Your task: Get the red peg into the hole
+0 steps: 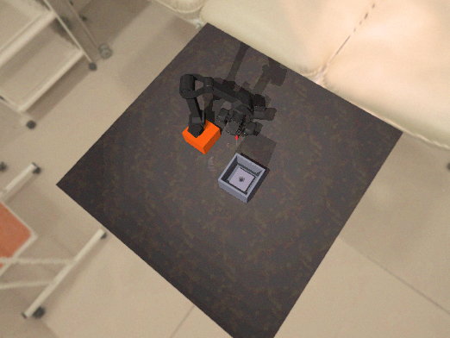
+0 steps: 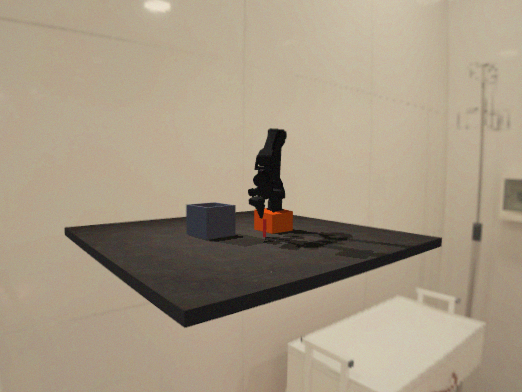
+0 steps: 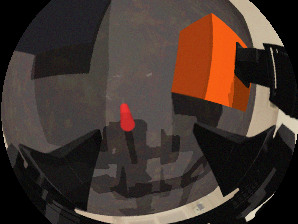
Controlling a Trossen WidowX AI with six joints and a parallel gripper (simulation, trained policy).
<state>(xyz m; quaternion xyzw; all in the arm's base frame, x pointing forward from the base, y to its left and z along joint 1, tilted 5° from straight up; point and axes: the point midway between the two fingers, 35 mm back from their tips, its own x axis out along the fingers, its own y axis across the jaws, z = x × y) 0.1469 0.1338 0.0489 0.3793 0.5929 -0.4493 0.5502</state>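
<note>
Open hand (image 1: pixel 236 133) (image 2: pixel 259 214) (image 3: pixel 147 131) apparently above upright red peg (image 1: pixel 236 138) (image 2: pixel 264 228) (image 3: pixel 127 119).

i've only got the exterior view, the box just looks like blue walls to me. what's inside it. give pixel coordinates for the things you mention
Observer: From the top view, the open box (image 1: pixel 233 191) (image 2: pixel 210 222) (image 3: pixel 55 25) has a pale plate (image 1: pixel 236 182) at its bottom, with a dark hole (image 1: pixel 241 178) in the middle.
Operator: ok and is the gripper open, can't tell from the side
Observer: Yes, the wrist view shows the gripper (image 1: pixel 238 126) (image 2: pixel 261 215) (image 3: pixel 147 131) open, its fingers wide apart with nothing gripped.
Operator: is the peg centred in the gap
Observer: No, in the wrist view the red peg (image 1: pixel 236 137) (image 2: pixel 264 228) (image 3: pixel 127 119) appears nearer the finger on the image's left.
</note>
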